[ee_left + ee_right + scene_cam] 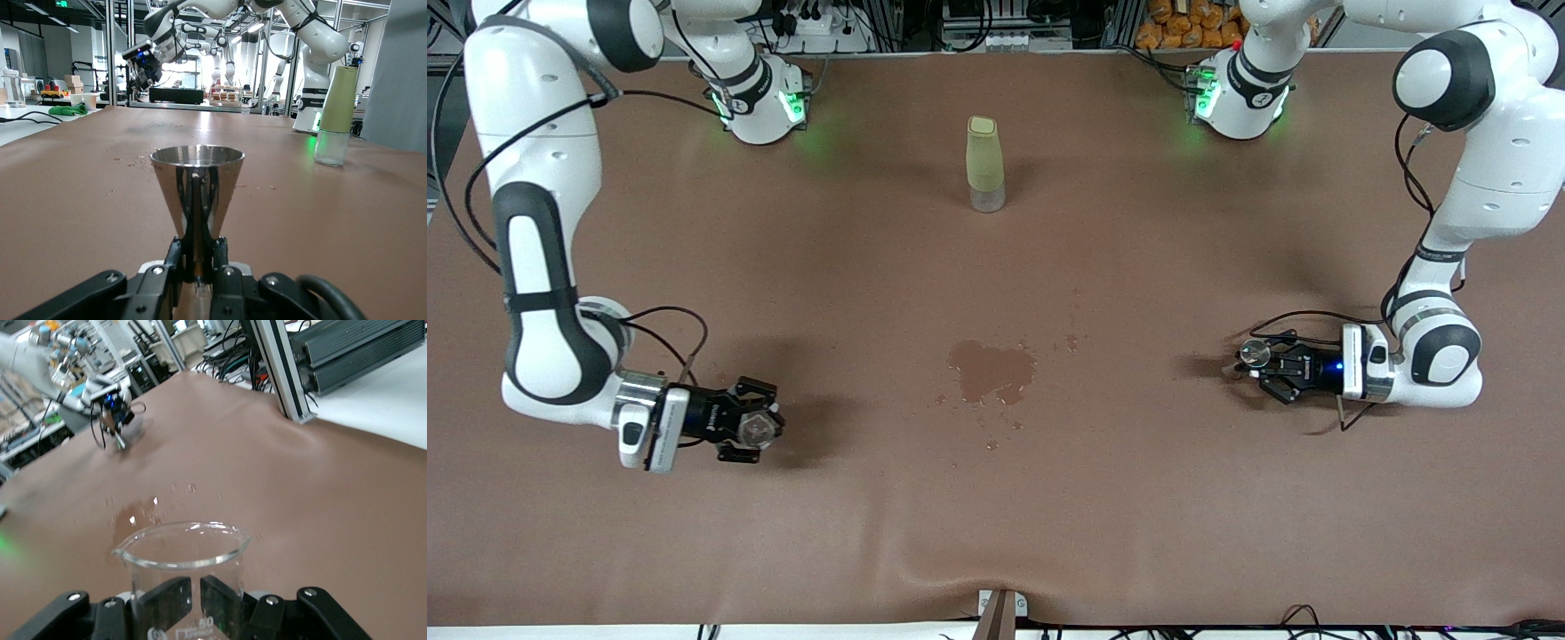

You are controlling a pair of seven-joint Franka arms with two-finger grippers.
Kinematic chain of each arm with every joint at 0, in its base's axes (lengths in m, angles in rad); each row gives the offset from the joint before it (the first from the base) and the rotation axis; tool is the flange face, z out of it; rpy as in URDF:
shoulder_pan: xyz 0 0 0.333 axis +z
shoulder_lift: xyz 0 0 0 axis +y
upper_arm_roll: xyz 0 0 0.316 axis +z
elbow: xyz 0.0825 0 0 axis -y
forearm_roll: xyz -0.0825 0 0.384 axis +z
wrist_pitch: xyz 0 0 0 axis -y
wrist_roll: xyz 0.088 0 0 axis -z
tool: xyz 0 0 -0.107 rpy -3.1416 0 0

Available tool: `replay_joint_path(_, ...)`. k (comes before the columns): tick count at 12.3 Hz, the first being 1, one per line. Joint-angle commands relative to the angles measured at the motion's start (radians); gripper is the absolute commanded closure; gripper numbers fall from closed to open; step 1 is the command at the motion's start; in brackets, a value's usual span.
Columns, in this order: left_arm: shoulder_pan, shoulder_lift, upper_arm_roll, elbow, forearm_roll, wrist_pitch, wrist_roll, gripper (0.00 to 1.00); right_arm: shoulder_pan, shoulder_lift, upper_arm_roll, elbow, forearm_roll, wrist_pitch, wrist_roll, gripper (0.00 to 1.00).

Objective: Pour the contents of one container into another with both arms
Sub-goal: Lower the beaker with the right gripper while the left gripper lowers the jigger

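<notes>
The tiny clear cup (757, 430) is a spouted glass beaker (183, 570), held tilted over the right arm's end of the table. My right gripper (752, 431) (199, 587) is shut on it, and its fingers (170, 597) show through the glass. The shiny metal jigger (1256, 353) (197, 190) stands upright low over the left arm's end of the table. My left gripper (1261, 363) (197, 252) is shut on its narrow waist. Each wrist view shows the other arm's gripper small in the distance.
A tall pale-green bottle (985, 164) (335, 113) with a clear base stands mid-table toward the robots' bases. A wet patch (991, 372) with scattered drops darkens the brown cloth between the two grippers. The cloth wrinkles at the table's front edge (960, 569).
</notes>
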Motion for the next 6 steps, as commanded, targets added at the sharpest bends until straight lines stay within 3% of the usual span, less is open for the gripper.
replay_joint_path(1,0.039,0.015,-0.009,0.014,0.047,-0.039,-0.007,1.00,-0.102,0.063,0.023,0.017,-0.031,-0.059,-0.168,1.00)
replay_joint_path(6,0.066,0.025,-0.009,0.013,0.067,-0.062,0.004,1.00,-0.240,0.187,0.025,0.038,-0.020,-0.060,-0.451,1.00)
